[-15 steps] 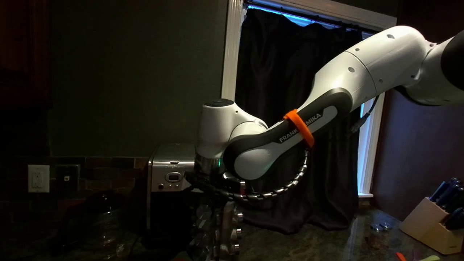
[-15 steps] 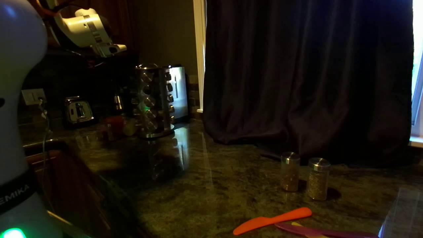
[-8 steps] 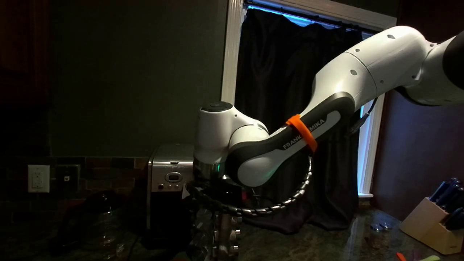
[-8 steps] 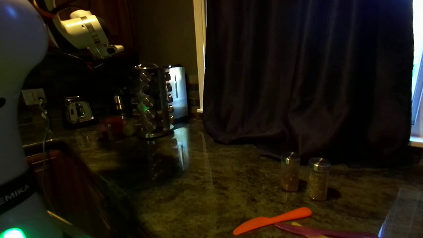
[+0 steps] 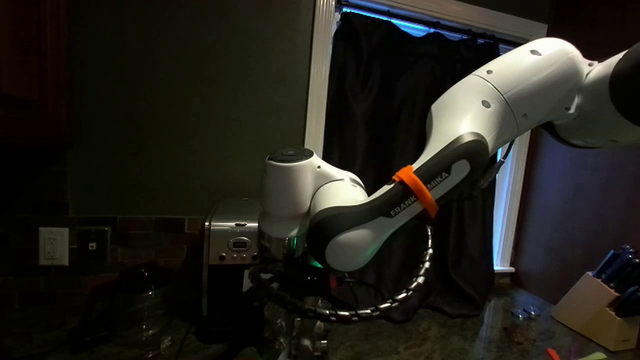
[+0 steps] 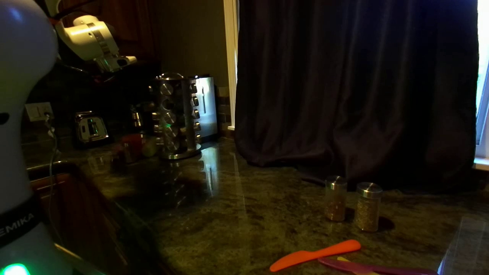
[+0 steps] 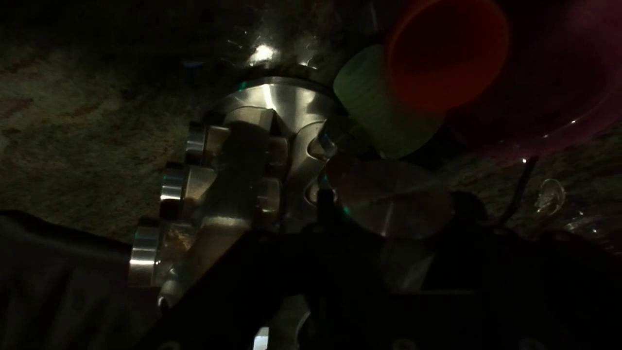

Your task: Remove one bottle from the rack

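Observation:
In the wrist view my gripper (image 7: pixel 396 206) is shut on a bottle, whose round metal lid (image 7: pixel 388 194) shows between the dark fingers (image 7: pixel 469 209). Most of that bottle's body is lost in shadow. Just left of it, in the same view, stands the metal rack (image 7: pixel 277 90), with several lidded bottles (image 7: pixel 172 187) lying sideways in its slots. An exterior view shows the rack (image 6: pixel 188 114) upright on the counter; the gripper there is too dark to make out. Two more bottles (image 6: pixel 335 198) (image 6: pixel 368 208) stand upright on the counter, away from the rack.
A red-orange cup (image 7: pixel 449 58) and a pale green one (image 7: pixel 384 112) sit close to the rack. Behind are a silver toaster (image 6: pixel 91 128) and a coffee maker (image 5: pixel 235 245). An orange knife (image 6: pixel 315 255) and a knife block (image 5: pixel 595 312) lie further off.
In both exterior views the arm's wrist has come lower and shifted left, in an exterior view further from the rack. The two standing bottles have not moved.

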